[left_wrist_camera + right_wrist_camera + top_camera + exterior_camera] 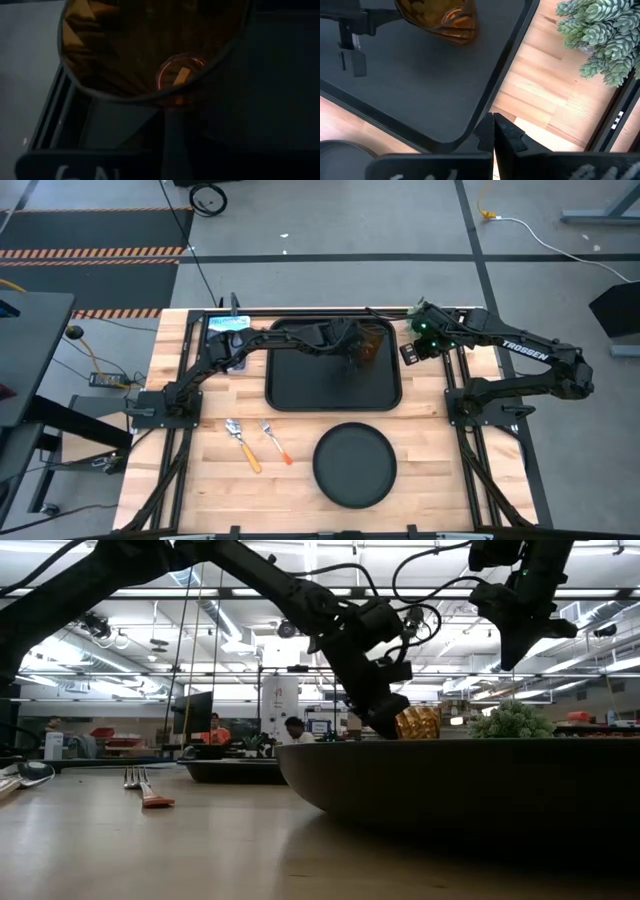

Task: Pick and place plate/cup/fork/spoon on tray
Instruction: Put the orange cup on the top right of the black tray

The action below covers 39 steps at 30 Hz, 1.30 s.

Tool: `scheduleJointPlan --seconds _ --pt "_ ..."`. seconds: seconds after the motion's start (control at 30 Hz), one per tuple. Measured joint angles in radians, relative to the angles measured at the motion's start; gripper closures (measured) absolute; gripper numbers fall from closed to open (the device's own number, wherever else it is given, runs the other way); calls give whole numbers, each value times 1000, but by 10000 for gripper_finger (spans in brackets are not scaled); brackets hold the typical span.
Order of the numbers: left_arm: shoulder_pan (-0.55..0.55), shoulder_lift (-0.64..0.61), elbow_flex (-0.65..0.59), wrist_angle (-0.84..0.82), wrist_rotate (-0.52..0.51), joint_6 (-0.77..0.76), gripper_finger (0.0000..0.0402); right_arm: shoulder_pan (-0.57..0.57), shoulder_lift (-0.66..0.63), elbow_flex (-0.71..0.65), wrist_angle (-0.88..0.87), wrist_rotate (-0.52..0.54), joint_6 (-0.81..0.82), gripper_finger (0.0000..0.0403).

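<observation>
The amber cup (366,352) is in my left gripper (354,346) over the far right part of the black tray (300,385). It also shows in the low view (418,722) and in the right wrist view (442,20). My right gripper (493,131) is shut and empty, raised above the tray's right edge, next to the green plant (420,313). The round black plate (355,465) lies flat on the table near the front edge. The spoon (243,445) and the fork (275,441) lie flat to the plate's left. My left gripper is shut on the cup at its rim (165,97). One dark finger (172,135) shows outside the wall, and the cup hides the other. The fingers slant down from the table's left. The cup is tilted above the tray, and I cannot tell whether its base touches the tray.
A blue-and-white card (228,325) lies at the table's far left, beside the tray. The plant stands by the tray's far right corner. Bare wood shows at the front left and along the right side (430,430).
</observation>
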<state>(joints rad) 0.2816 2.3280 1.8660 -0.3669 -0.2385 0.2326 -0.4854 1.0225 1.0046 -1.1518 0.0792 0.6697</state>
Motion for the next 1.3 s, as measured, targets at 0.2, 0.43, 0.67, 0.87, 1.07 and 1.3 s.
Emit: scheduleJointPlan --seconds 0.2,0.43,0.67,0.87,1.07,1.3 --pt "2 4 -2 78 16 -55 326 0 0 0 0 -2 0 398" --pt "2 2 -2 23 27 -85 326 3 0 0 4 -25 0 398" --pt "-17 7 -2 -47 279 -24 326 6 0 0 34 -27 0 398" --pt "-68 28 -2 47 290 78 318 6 0 0 34 -30 0 398" --pt "-83 44 -1 154 283 79 271 18 0 0 37 -30 7 398" --pt "-56 44 -1 181 265 62 186 45 0 0 53 -29 11 398"
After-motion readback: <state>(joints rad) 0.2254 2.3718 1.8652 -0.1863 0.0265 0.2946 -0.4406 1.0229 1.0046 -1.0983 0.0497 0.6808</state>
